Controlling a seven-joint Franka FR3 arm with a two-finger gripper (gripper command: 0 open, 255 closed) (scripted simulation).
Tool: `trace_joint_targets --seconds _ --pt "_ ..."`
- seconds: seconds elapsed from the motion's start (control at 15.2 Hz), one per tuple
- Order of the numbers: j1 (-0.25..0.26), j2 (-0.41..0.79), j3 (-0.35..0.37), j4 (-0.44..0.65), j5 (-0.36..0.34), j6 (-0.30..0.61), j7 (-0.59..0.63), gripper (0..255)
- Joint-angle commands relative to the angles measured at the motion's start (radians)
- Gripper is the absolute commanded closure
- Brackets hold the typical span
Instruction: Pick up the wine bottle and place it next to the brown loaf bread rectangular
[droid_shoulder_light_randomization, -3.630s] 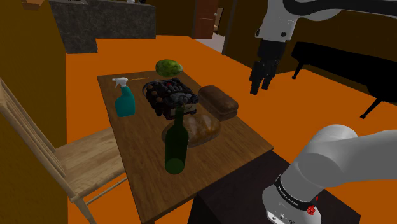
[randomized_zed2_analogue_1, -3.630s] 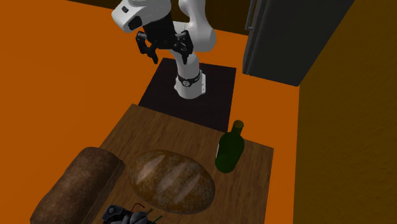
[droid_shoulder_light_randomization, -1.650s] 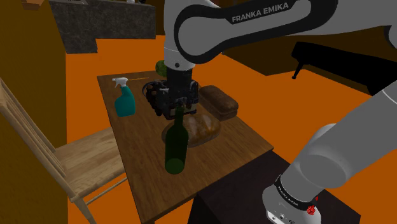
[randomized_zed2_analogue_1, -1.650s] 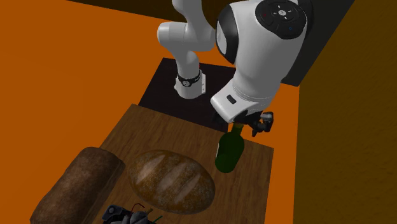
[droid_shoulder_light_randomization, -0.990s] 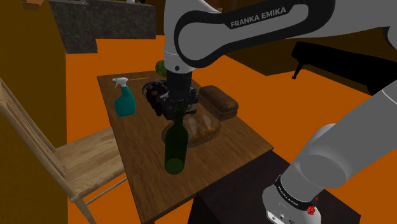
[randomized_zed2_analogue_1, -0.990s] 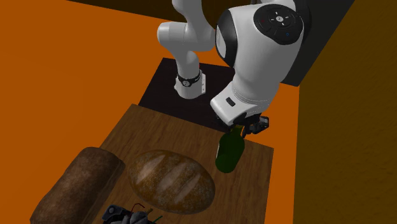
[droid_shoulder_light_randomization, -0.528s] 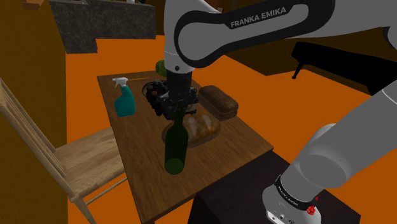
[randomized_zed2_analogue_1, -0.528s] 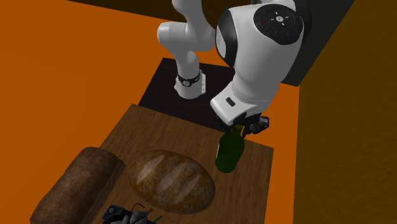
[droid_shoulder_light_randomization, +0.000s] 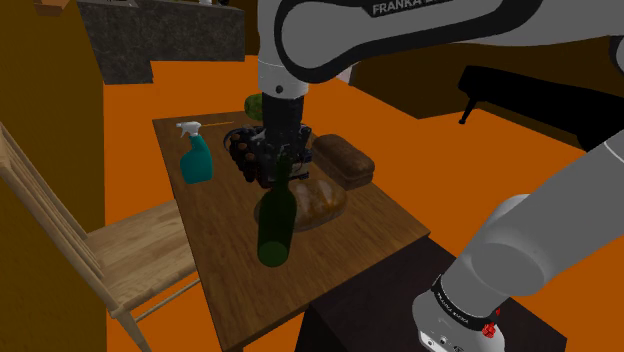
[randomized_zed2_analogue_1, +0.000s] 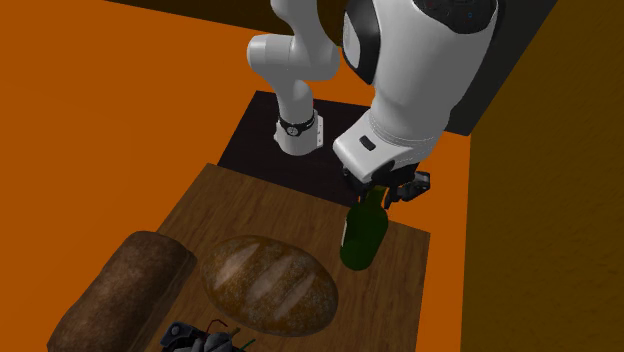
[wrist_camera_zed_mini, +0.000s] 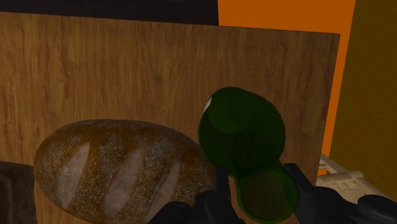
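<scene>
Neck of wine bottle (droid_shoulder_light_randomization: 275, 232) between gripper (droid_shoulder_light_randomization: 277, 176) fingers

Tally by kind, as I count it.
One dark green glass wine bottle (droid_shoulder_light_randomization: 275, 230); two loaves, namely one dark brown rectangular loaf (droid_shoulder_light_randomization: 345, 160) and one round speckled crusty loaf (droid_shoulder_light_randomization: 318, 200); one teal spray bottle with white trigger (droid_shoulder_light_randomization: 196, 155); one wooden table (droid_shoulder_light_randomization: 230, 275); one wooden chair (droid_shoulder_light_randomization: 130, 250).
</scene>
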Motion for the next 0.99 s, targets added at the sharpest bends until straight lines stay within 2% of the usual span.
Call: trace_joint_targets --seconds 0.0,0.92 --pt "-0.002 -0.004 -0.005 0.025 -0.001 -0.030 -0.003 255" --pt "-0.009 -0.010 -0.019 0.208 -0.007 -0.218 0.002 255"
